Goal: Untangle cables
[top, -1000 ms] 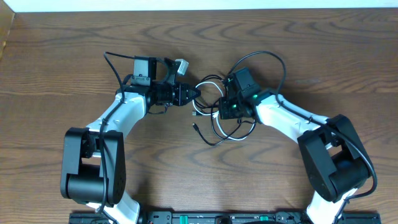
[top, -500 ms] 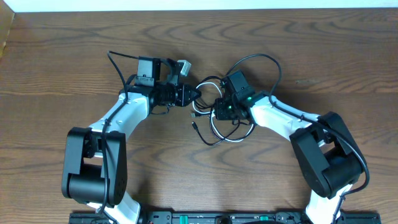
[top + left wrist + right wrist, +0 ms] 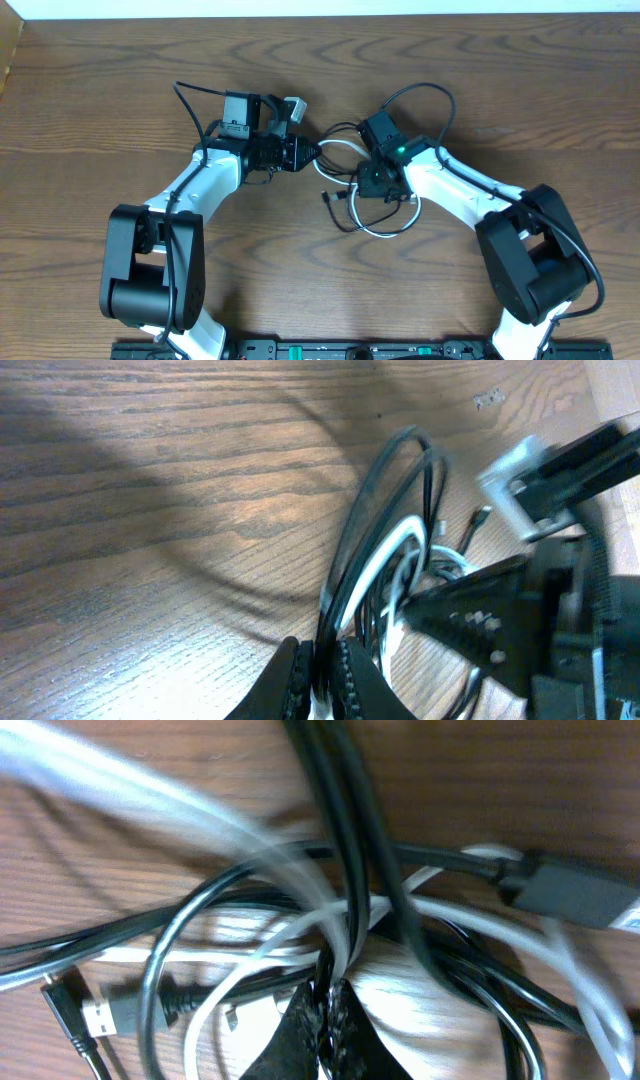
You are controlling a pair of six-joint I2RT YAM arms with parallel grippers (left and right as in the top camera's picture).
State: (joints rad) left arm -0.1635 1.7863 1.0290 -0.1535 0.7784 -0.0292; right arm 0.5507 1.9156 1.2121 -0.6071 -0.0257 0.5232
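Closest, loose loops of the thin black and white cables (image 3: 345, 820) sprawl mid-way across the brown wooden table (image 3: 500, 100). Beyond, the right gripper (image 3: 325, 1010) pinches several strands; farthest, the left gripper (image 3: 320, 670) clamps a black-and-white bundle.

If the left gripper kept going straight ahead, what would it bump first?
The cables the left gripper pinches; just beyond, probably the right gripper, though depth is unclear.
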